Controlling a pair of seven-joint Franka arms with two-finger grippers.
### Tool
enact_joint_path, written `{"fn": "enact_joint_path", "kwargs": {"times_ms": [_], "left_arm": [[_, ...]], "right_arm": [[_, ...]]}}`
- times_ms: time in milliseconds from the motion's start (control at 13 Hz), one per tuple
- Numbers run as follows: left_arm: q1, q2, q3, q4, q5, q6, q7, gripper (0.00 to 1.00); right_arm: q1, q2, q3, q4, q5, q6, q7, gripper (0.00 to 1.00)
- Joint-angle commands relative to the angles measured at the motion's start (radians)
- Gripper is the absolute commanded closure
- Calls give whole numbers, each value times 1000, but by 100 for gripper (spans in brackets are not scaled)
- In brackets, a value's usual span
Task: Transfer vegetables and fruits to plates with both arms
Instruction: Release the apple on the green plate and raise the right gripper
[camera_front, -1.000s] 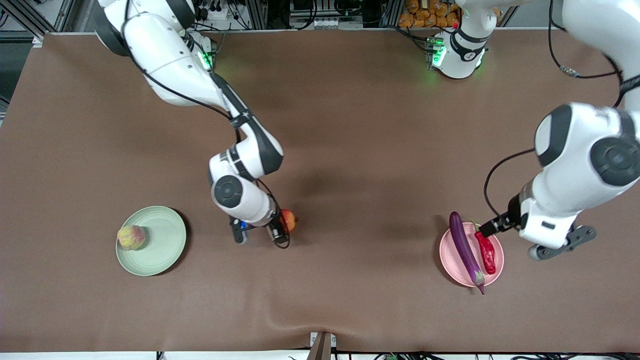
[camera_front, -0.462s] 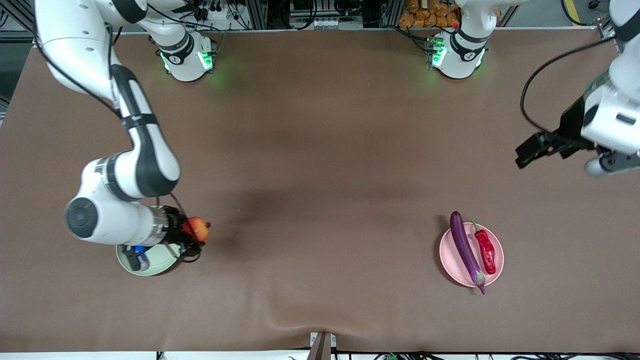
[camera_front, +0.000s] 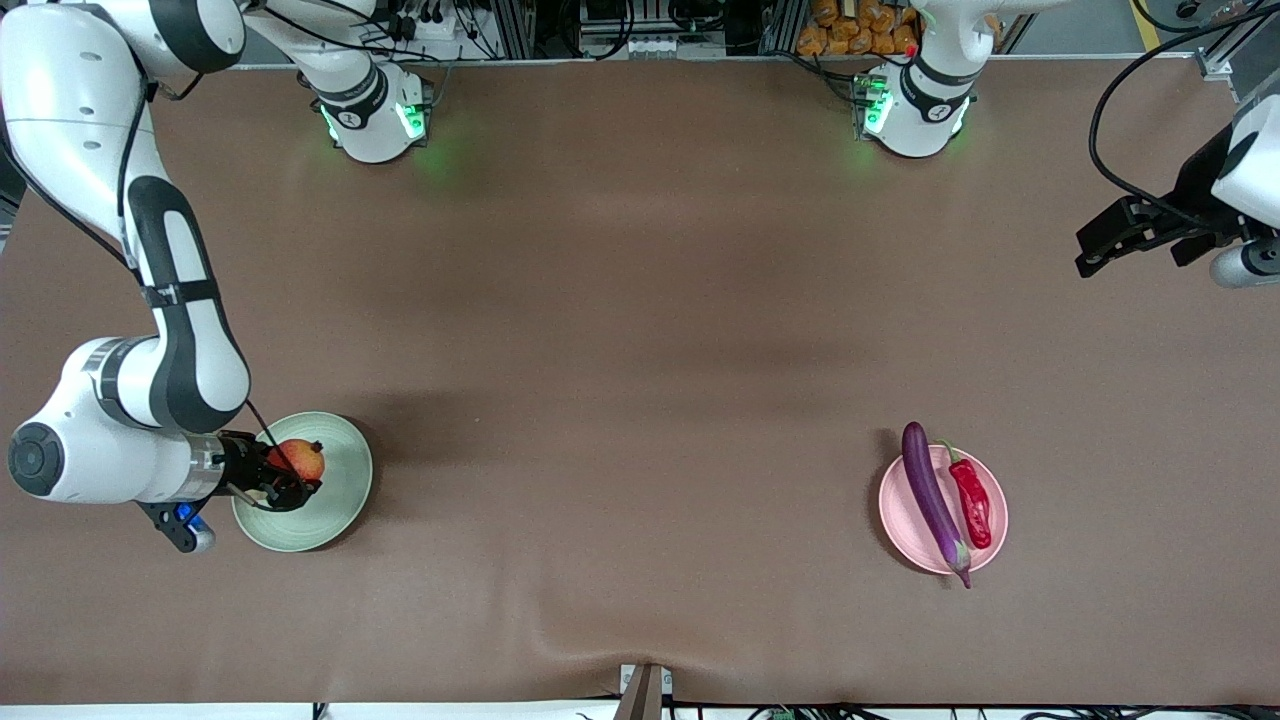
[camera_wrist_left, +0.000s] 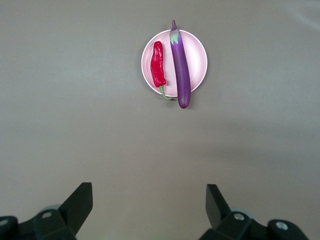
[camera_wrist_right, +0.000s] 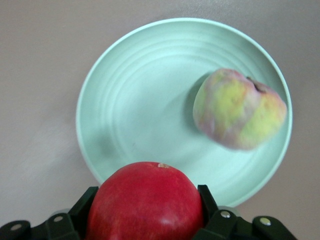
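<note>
Brown tabletop: right tool (camera_front: 285, 470) grips red apple (camera_front: 298, 459), hiding peach (camera_wrist_right: 239, 108) on green plate (camera_front: 340, 500); left tool (camera_front: 1115, 240) open.

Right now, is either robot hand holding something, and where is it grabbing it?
The right gripper holds the round red apple-like fruit by its sides, over the pale green round plate. The left gripper is open and holds nothing.

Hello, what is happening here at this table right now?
The right gripper holds the red fruit in its jaws over the green plate, where the peach-like fruit already lies. The eggplant and the chili pepper lie side by side on the pink plate. The left gripper waits with its jaws open, up over the left arm's end of the table.
</note>
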Motion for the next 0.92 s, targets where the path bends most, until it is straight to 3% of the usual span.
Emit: {"fn": "enact_joint_path", "kwargs": {"times_ms": [0,77,154,231,462,846], "left_arm": [[6,-36,15,-31,-19,0,12,0],[10,-42,15,-33,-19,-3,16,0],[19,-42,15,-33,-19,-6,18,0],[21,-42,15,-33,-19,-6,18,0],[21,-42,15,-42,-14,-12,20,0],[26,-34,15,-37,-11,-17,23,0]], "right_arm": [[3,-14,20,-106,-106,141,-4,52],[-1,-11,20,-113,-130,161,-4,46],[-9,-10,20,-111,-135,161,-5,19],[-8,-11,20,-108,-137,161,-4,0],[-2,-71,20,-99,-141,112,-75,0],[-64,-261,24,-87,-125,-99,-423,0]]}}
